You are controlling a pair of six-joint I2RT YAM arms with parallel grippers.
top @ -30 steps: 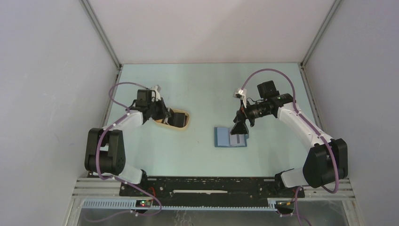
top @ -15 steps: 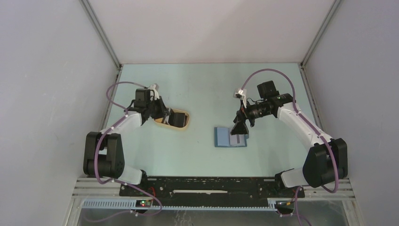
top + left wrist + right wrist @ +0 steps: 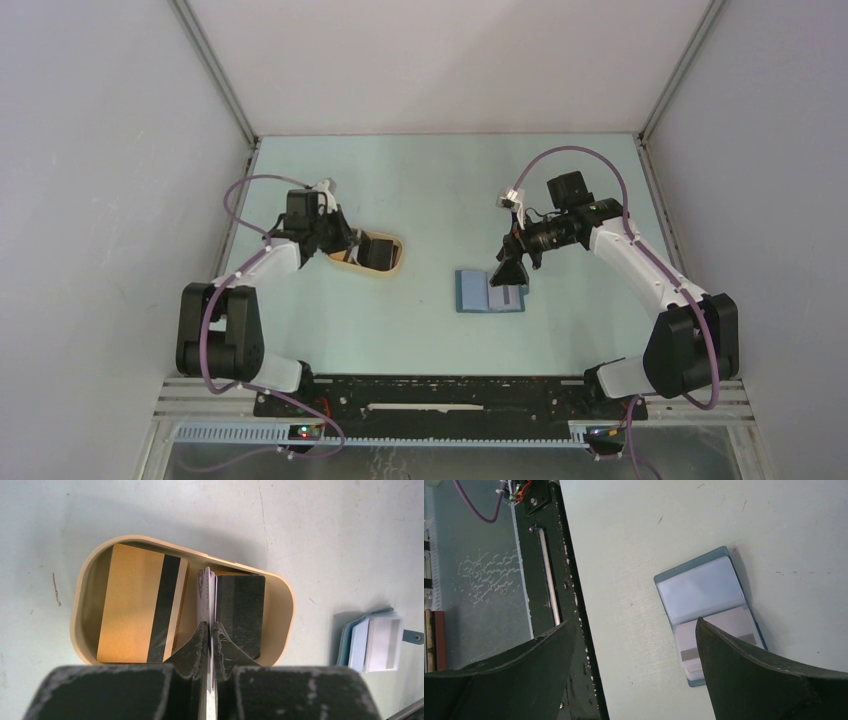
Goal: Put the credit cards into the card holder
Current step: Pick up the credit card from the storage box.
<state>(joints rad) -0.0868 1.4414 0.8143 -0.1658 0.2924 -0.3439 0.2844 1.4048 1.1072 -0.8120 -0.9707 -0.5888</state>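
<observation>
From above, the left gripper (image 3: 352, 246) sits in the tan tray (image 3: 396, 264), and the right gripper (image 3: 510, 275) hangs over the open card holder (image 3: 470, 292) at mid-table. The left wrist camera shows the jaws pinched on a pale credit card (image 3: 207, 592) held edge-on over the tray, between a gold card (image 3: 130, 605) and a dark card (image 3: 240, 610). The right wrist camera shows jaws spread wide and holding nothing, with the holder below and a grey card (image 3: 719, 632) in its pocket.

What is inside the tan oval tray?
A gold card with a dark stripe, a black card, and a pale card standing on edge, pinched by the left claw. Anything under them in the tray is hidden.
</observation>
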